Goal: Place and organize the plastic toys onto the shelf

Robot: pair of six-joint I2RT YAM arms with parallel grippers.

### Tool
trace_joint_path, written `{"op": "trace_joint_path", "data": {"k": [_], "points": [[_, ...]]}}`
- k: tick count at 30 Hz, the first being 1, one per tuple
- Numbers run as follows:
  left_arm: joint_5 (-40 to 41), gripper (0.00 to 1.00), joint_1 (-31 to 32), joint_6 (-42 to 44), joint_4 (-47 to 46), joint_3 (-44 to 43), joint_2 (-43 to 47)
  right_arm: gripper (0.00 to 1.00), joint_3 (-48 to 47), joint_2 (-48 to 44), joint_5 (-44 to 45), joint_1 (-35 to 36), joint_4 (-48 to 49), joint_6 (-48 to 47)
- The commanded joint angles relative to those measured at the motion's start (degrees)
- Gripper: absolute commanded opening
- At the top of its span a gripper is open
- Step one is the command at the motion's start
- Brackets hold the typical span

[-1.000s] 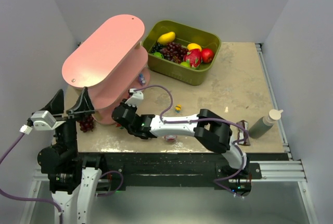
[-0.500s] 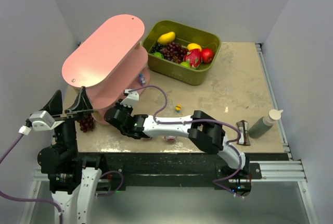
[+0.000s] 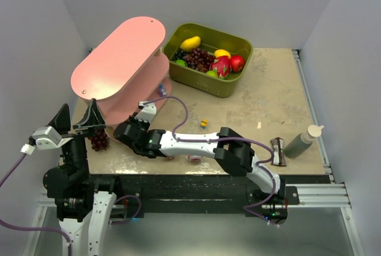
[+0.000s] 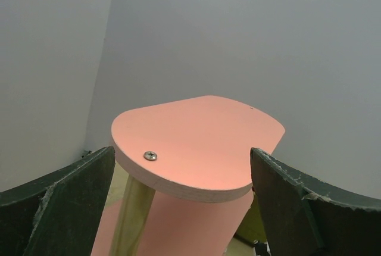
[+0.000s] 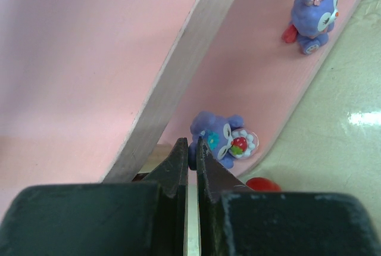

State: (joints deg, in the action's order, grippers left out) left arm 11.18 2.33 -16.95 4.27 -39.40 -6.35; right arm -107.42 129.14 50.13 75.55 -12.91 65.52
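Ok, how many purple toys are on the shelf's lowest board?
2. The standing purple toy is toward the far end of the lowest board; the lying purple toy is near the board's edge, at the right gripper's tips. The post may hide more.

a robot lab (plain grey walls (image 3: 196, 0), framed table (image 3: 268, 89))

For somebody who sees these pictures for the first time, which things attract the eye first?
The tall pink shelf at the back left dominates the overhead view, with an olive bin of bright fruit to its right. In the right wrist view, the closed right end effector reaches a purple figurine on the shelf's lowest board.
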Motion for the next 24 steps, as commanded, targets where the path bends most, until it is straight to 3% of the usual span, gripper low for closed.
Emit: {"op": "trace_joint_path", "data": {"k": [1, 10, 24], "points": [[1.1, 0.99, -0.3, 0.3, -0.8, -0.1, 0.1, 0.01, -3.0, 0.9, 4.4, 0.7, -0.3, 0.8], [1.6, 1.00, -0.3, 0.3, -0.6, 0.0, 0.3, 0.03, -4.0, 2.0, 4.5, 0.7, -1.2, 1.4], [2.1, 0.99, -0.3, 0.3, -0.3, 0.0, 0.3, 0.24, -5.2, 2.8, 3.7, 0.6, -1.1, 0.1]]}}
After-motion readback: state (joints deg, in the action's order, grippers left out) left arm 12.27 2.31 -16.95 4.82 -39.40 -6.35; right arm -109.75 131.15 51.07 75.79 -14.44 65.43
